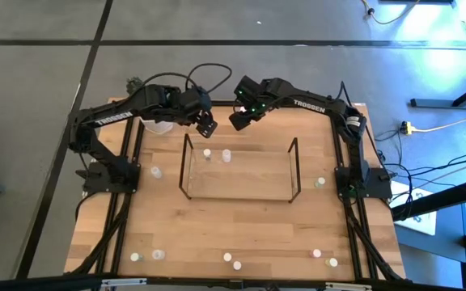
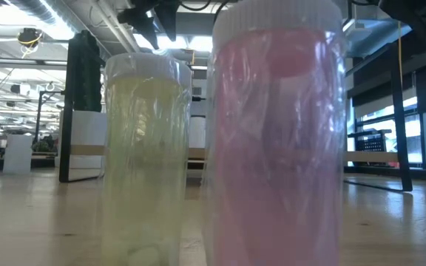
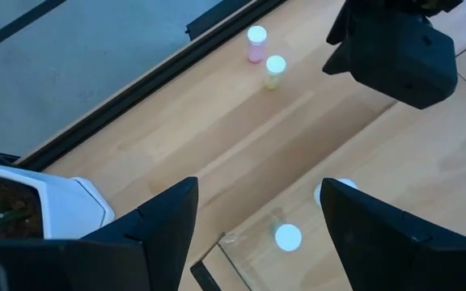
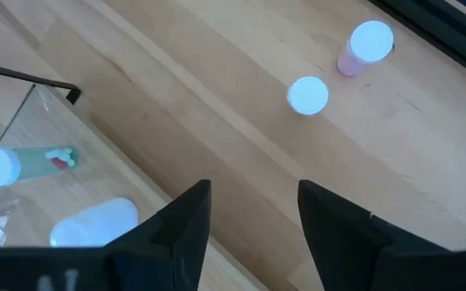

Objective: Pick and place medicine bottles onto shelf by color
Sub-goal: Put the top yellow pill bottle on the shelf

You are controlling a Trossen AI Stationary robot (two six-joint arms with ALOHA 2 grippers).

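Observation:
The clear shelf (image 1: pixel 239 170) stands mid-table, and two small bottles (image 1: pixel 207 153) (image 1: pixel 226 155) stand on its floor near the far left corner. Both grippers hang over the strip of table behind it. My left gripper (image 1: pixel 208 127) (image 3: pixel 259 190) is open with nothing between its fingers. Beside it, my right gripper (image 1: pixel 237 121) (image 4: pixel 255 187) is also open and holds nothing. On the wood below them, near the far edge, a pink bottle (image 4: pixel 362 48) and a yellowish bottle (image 4: pixel 307 95) (image 3: pixel 274 71) stand upright. The arms hide them in the high view.
A white plant pot (image 3: pixel 47 202) sits at the far left. Single bottles stand left (image 1: pixel 156 172) and right (image 1: pixel 320 183) of the shelf. Several more line the near edge, among them a yellowish one (image 2: pixel 143 155) and a pink one (image 2: pixel 276 133).

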